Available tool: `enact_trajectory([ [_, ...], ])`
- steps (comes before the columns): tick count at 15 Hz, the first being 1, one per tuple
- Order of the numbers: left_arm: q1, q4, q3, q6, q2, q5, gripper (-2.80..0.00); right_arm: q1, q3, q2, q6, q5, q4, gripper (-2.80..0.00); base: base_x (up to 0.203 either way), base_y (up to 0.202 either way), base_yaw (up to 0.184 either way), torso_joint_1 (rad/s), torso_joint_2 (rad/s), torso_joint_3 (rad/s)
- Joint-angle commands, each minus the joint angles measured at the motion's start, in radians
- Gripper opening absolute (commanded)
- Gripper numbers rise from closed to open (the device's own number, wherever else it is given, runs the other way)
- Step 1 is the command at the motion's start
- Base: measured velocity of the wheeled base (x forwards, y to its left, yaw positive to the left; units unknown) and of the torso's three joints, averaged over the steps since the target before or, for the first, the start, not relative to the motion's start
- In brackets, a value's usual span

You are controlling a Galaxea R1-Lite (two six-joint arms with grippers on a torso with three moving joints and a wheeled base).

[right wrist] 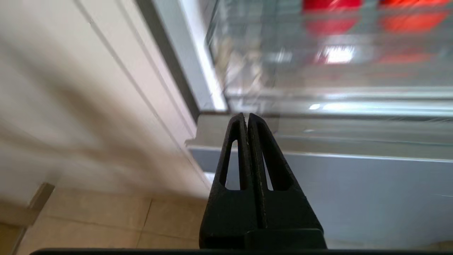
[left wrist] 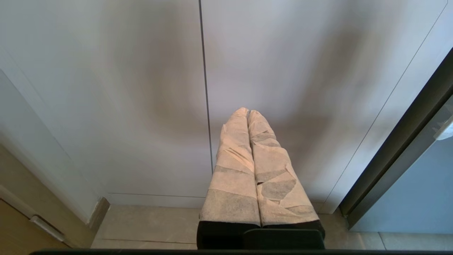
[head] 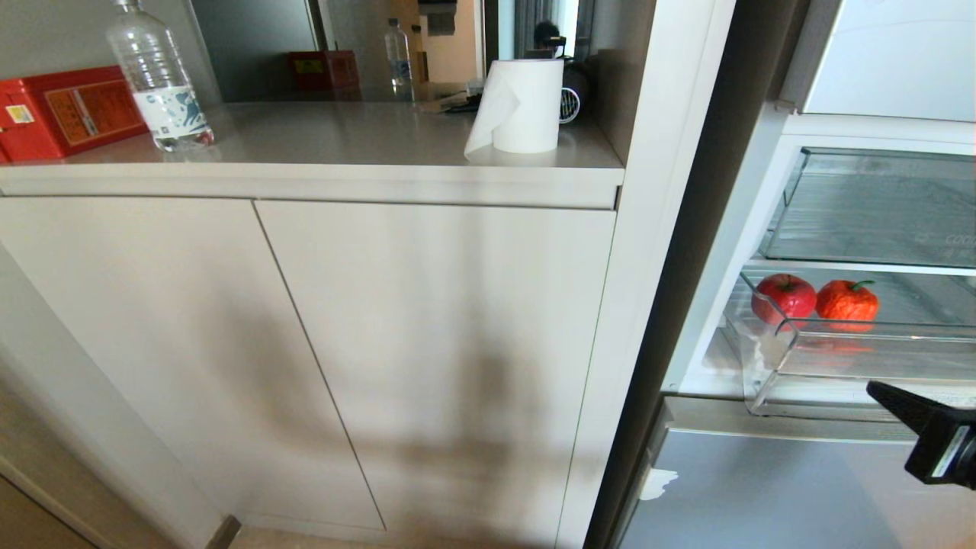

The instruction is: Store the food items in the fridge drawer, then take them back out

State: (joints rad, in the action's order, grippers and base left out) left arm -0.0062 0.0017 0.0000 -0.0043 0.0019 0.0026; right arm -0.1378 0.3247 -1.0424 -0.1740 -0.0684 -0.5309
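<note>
Right end effector (right wrist: 246, 117) closed, empty.

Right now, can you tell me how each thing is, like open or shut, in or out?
fridge drawer: pulled out, open.
red fruit: in the drawer.
bumpy orange fruit: in the drawer, beside the red one.
right gripper: shut, empty, below the drawer front.
left gripper: shut, empty, facing the cabinet doors.
cabinet doors: shut.

Head view faces cabinet (head: 320, 343), fridge drawer (head: 854, 358) rightward; right wrist shares drawer close.
</note>
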Motion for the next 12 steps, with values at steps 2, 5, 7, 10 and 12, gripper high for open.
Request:
enact_trajectory([
  [2,0.000,0.000,0.000,0.000,0.001,0.000,-2.80,0.034,0.190,0.044,-0.001,-0.016,0.227,-2.80,0.000,0.000,0.000,0.000,0.00,0.000],
  [5,0.000,0.000,0.000,0.000,0.001,0.000,-2.80,0.078,0.311,-0.106,0.008,-0.022,0.301,-2.80,0.000,0.000,0.000,0.000,0.00,0.000],
  [7,0.000,0.000,0.000,0.000,0.001,0.000,-2.80,0.101,0.385,-0.211,0.013,-0.023,0.310,-2.80,0.000,0.000,0.000,0.000,0.00,0.000],
  [10,0.000,0.000,0.000,0.000,0.001,0.000,-2.80,0.124,0.511,-0.360,0.018,-0.024,0.315,-2.80,0.000,0.000,0.000,0.000,0.00,0.000],
  [12,0.000,0.000,0.000,0.000,0.001,0.000,-2.80,0.137,0.587,-0.437,0.059,-0.024,0.345,-2.80,0.000,0.000,0.000,0.000,0.00,0.000],
])
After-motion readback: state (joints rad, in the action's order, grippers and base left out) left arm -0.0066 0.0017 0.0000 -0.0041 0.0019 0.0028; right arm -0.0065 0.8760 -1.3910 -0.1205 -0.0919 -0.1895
